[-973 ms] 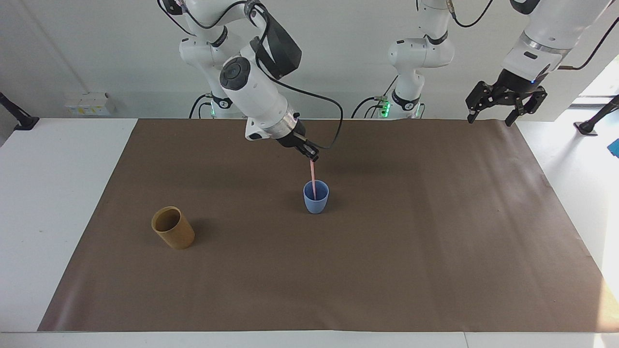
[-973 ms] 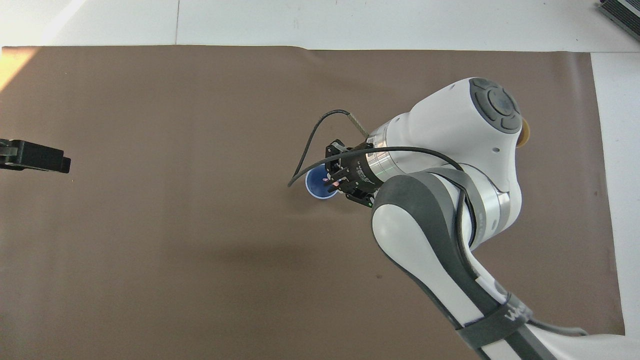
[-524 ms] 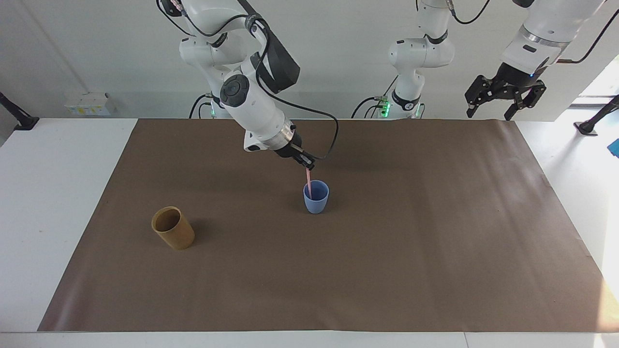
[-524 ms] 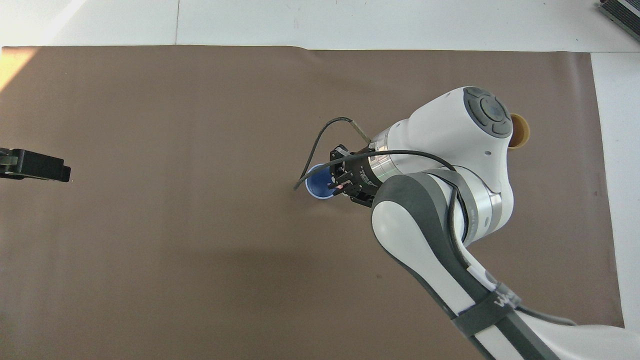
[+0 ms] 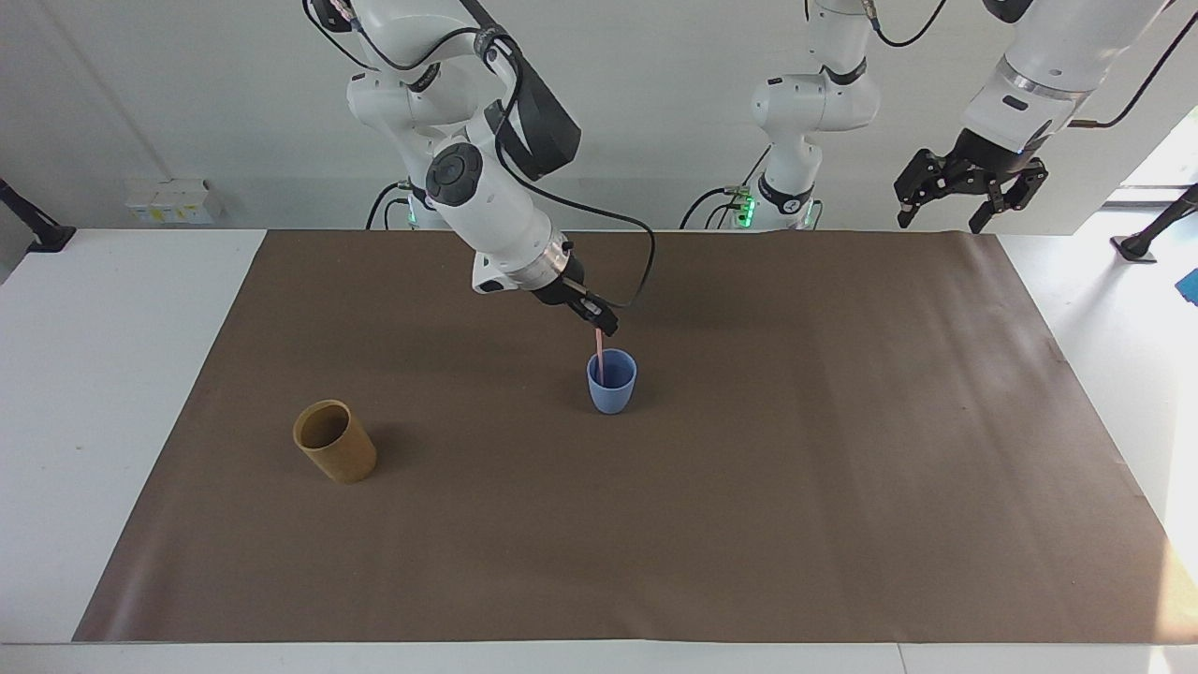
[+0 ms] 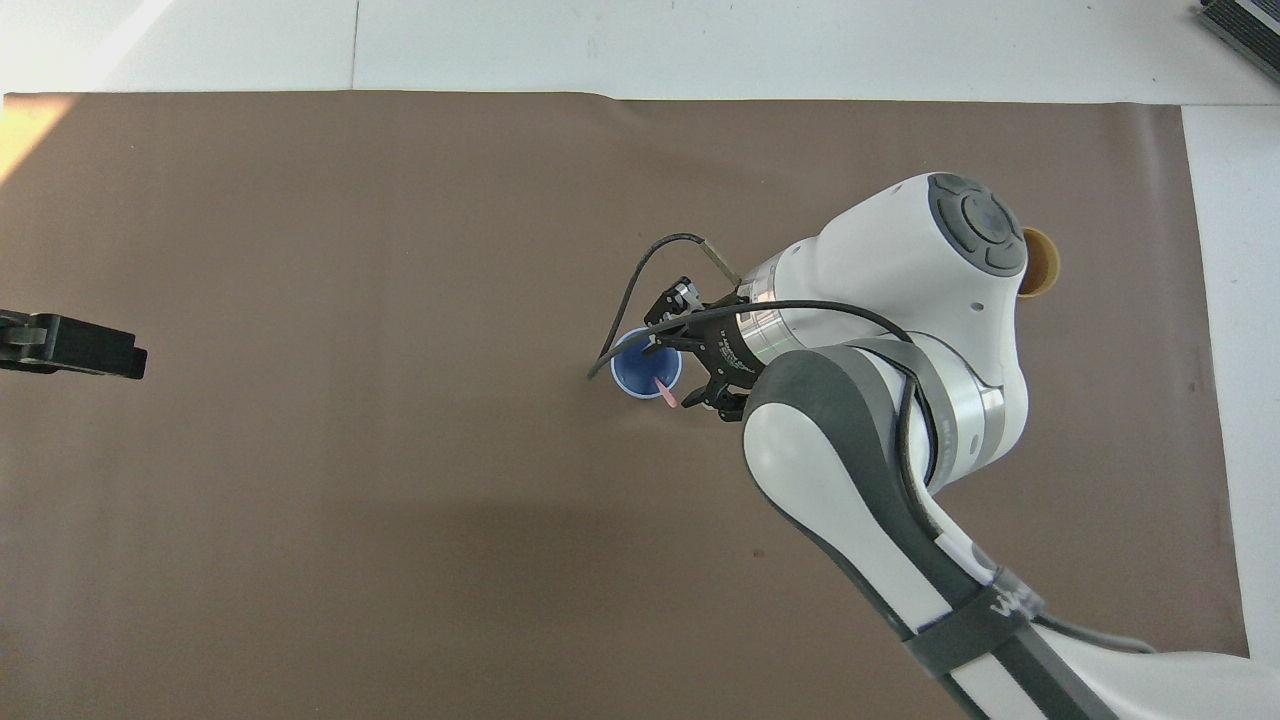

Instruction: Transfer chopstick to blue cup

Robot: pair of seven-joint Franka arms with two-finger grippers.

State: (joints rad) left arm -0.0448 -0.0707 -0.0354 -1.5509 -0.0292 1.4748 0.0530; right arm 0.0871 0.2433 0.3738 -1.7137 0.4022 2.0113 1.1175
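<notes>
The blue cup [image 5: 611, 386] [image 6: 640, 372] stands upright near the middle of the brown mat. The pale pink chopstick [image 5: 599, 354] [image 6: 664, 393] stands in it. Its lower end is inside the cup and its upper end leans over the rim on the side nearer the robots. My right gripper [image 5: 605, 324] [image 6: 672, 360] hangs just above the cup with its fingers spread to either side of the chopstick's top, open and apart from it. The left gripper [image 5: 969, 190] [image 6: 72, 346] waits open and raised over the left arm's end of the table.
A tan-brown cup [image 5: 334, 452] [image 6: 1042, 262] stands upright toward the right arm's end of the mat, farther from the robots than the blue cup. In the overhead view the right arm mostly covers it. The brown mat [image 5: 749, 524] lies over a white table.
The right gripper lowered the chopstick into the blue cup, then opened and let it go. The chopstick now leans on the rim. The left gripper shifted a little sideways.
</notes>
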